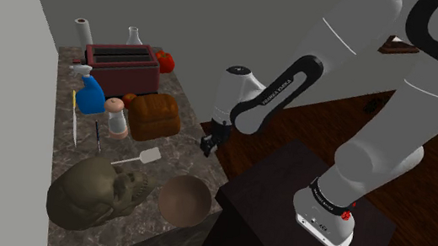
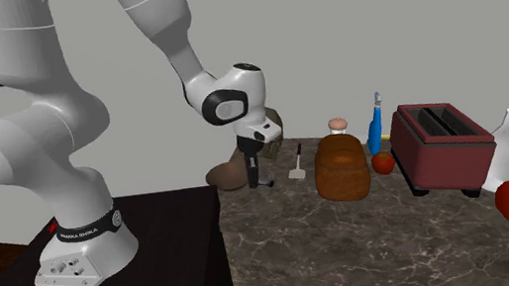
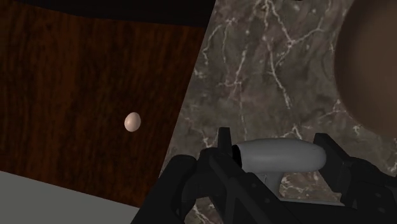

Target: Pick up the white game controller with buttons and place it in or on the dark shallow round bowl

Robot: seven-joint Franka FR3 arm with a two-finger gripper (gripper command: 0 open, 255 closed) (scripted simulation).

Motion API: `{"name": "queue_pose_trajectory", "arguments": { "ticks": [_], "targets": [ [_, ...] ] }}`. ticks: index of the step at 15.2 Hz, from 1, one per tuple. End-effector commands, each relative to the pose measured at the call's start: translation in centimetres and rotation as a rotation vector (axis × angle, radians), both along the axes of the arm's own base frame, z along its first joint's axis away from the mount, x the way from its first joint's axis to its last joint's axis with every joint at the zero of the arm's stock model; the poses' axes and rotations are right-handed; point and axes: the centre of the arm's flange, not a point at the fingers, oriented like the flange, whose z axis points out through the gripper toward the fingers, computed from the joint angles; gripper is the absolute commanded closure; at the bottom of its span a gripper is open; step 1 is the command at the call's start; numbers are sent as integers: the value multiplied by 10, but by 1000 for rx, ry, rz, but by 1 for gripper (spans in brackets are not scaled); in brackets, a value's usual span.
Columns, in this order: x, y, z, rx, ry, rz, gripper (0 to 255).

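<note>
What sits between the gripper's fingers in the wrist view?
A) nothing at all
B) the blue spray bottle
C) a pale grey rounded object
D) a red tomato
C: the gripper has its two black fingers clasped on the pale grey controller, over the marbled counter and near the brown bowl.

Shoulder view: dark marbled counter [image 1: 187, 167]. Brown bowl [image 1: 184, 200] at 5 o'clock, skull [image 1: 97, 193] at 7, white spatula [image 1: 138, 159] near centre, bread loaf [image 1: 155, 115] at 1, red toaster [image 1: 122, 66] at 12, blue spray bottle [image 1: 89, 95] at 11.
</note>
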Motion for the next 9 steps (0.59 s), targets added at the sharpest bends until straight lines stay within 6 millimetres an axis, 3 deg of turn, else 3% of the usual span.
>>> {"name": "queue_pose_trajectory", "arguments": {
  "ticks": [1, 9],
  "targets": [
    [-1, 0, 10, 0, 1, 0, 255],
    [-60, 87, 12, 0, 1, 0, 255]
  ]
}}
